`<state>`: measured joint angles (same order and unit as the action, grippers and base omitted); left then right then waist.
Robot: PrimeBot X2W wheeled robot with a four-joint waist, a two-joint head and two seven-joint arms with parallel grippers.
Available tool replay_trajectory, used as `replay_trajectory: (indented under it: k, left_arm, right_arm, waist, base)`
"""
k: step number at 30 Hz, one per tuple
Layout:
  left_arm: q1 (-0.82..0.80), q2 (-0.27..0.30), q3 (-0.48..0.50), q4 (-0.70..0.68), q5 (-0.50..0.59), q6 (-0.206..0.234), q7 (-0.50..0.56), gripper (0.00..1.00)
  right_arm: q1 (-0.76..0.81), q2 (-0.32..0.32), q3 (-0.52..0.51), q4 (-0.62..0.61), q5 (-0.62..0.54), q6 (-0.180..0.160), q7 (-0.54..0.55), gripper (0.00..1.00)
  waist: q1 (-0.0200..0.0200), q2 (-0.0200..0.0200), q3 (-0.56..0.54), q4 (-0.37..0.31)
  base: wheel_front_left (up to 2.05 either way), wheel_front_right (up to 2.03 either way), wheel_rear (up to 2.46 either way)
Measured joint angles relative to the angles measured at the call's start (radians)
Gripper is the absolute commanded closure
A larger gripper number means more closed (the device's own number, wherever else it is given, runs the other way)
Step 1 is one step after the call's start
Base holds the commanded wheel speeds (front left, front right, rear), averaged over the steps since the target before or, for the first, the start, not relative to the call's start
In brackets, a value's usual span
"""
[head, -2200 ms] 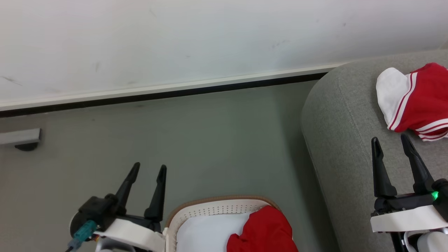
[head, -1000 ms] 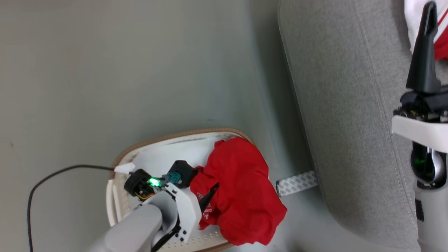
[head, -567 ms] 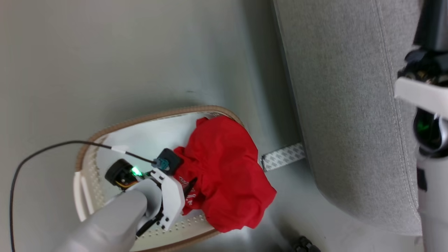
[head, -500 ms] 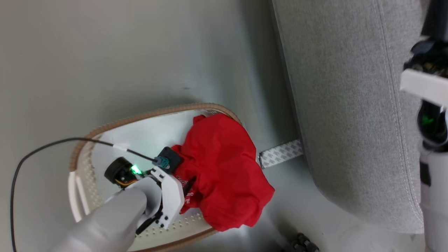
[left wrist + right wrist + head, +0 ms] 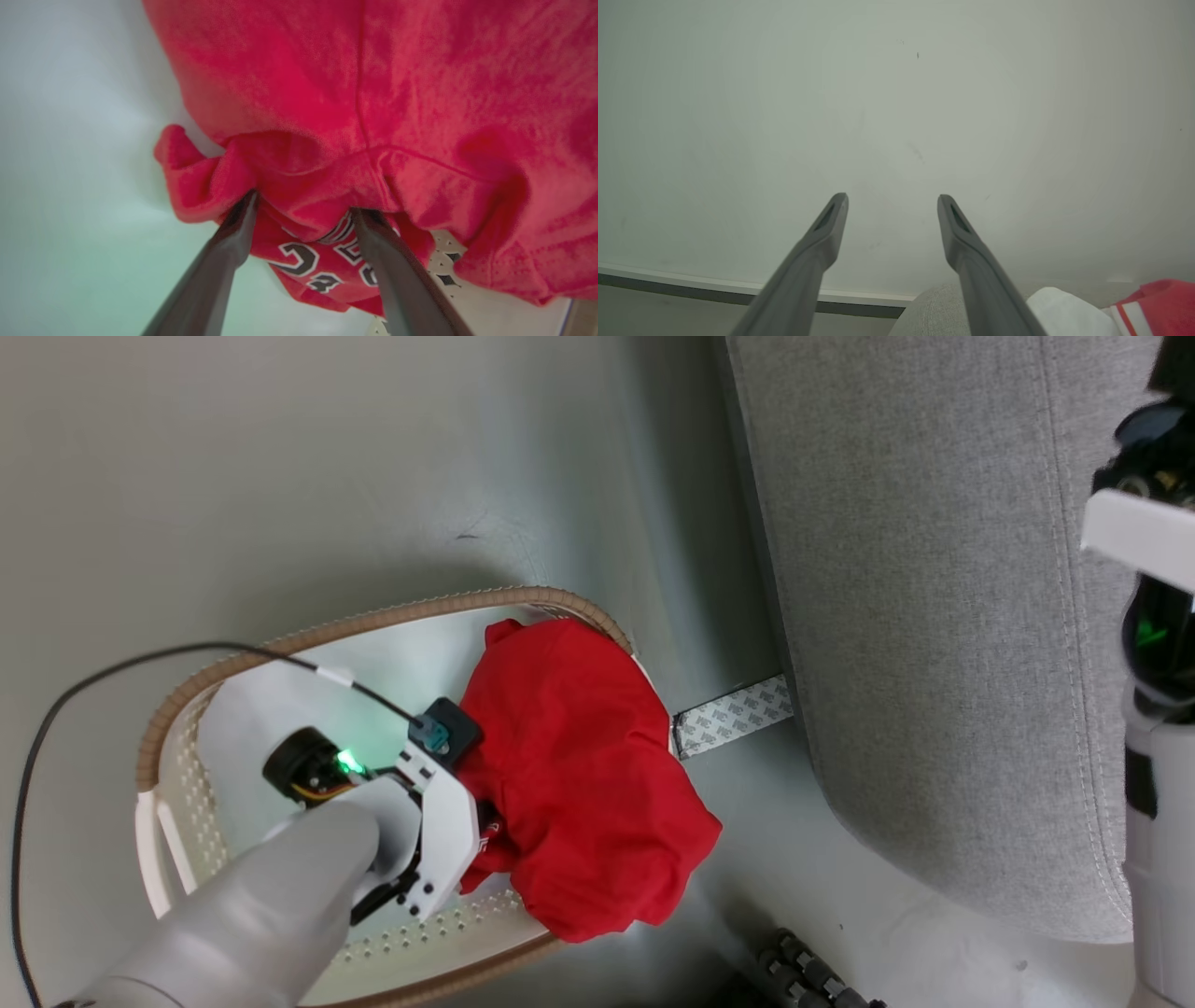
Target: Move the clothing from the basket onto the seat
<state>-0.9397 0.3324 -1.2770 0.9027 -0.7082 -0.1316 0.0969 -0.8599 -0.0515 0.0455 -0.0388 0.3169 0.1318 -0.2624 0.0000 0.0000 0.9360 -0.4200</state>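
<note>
we see the seat (image 5: 934,616) as the largest thing, a light-grey sofa running down the right of the head view, its rounded corner low on the right. the grey-green floor (image 5: 280,457) spreads to its left. in the right wrist view a pale wall (image 5: 896,93) stands behind the sofa.

the basket (image 5: 373,614) sits on the floor beside the sofa, apart from it, with its tan rim curving round white perforated walls. one piece of the clothing, the plain red garment (image 5: 579,803), lies bunched in the sofa-side end of the basket and spills over that rim. the other piece, the red and white striped garment (image 5: 1153,303), lies on the sofa, low on the right of the right wrist view.

our left arm (image 5: 243,924) reaches down into the basket. the left claw (image 5: 303,205) is spread wide, both fingertips pushed into the folds of the red garment, with a fold bearing dark lettering between the fingers; it has not pinched shut on the cloth.

the right claw (image 5: 892,197) is held above the sofa, spread wide and empty, pointing at the wall.

a strip of patterned tape (image 5: 733,717) lies on the floor between basket and sofa. a thin black cable (image 5: 93,681) loops to the left wrist.
</note>
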Motion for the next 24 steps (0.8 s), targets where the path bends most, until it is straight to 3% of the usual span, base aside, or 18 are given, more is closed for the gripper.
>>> replay_trajectory:
  k: [9, 10, 11, 12, 24]
  left_arm:
    - [-0.002, -0.003, -0.002, -0.050, 0.028, 0.000, 0.081, 0.00]
    - [0.001, -0.001, -0.002, -0.062, 0.028, 0.000, 0.093, 0.20]
    - [0.003, 0.002, -0.002, -0.070, 0.028, 0.000, 0.098, 0.67]
    - [0.003, 0.006, -0.002, -0.075, 0.027, 0.000, 0.098, 1.00]
    - [0.002, 0.058, -0.003, -0.125, 0.007, 0.000, 0.021, 1.00]
  right_arm:
    - [0.042, 0.000, 0.007, -0.002, 0.000, 0.000, 0.000, 0.00]
    - [0.042, 0.001, 0.007, -0.005, -0.002, 0.000, 0.000, 0.00]
    - [0.042, 0.000, 0.007, -0.007, -0.004, 0.000, 0.000, 0.00]
    - [0.042, 0.001, 0.007, -0.008, -0.006, 0.000, 0.000, 0.00]
    - [0.030, 0.001, 0.015, 0.004, 0.000, 0.000, 0.000, 0.00]
  waist:
    - [0.0000, 0.0000, 0.016, 0.010]
    - [0.0000, 0.0001, 0.018, 0.012]
    - [0.0000, 0.0000, 0.020, 0.014]
    - [0.0000, 0.0000, 0.022, 0.015]
    - [0.0000, 0.0000, 0.011, 0.010]
  base:
    - [0.04, 0.04, 0.04]
    - [0.05, 0.05, 0.05]
    - [0.04, 0.04, 0.04]
    - [0.03, 0.03, 0.03]
    - [0.00, 0.00, 0.00]
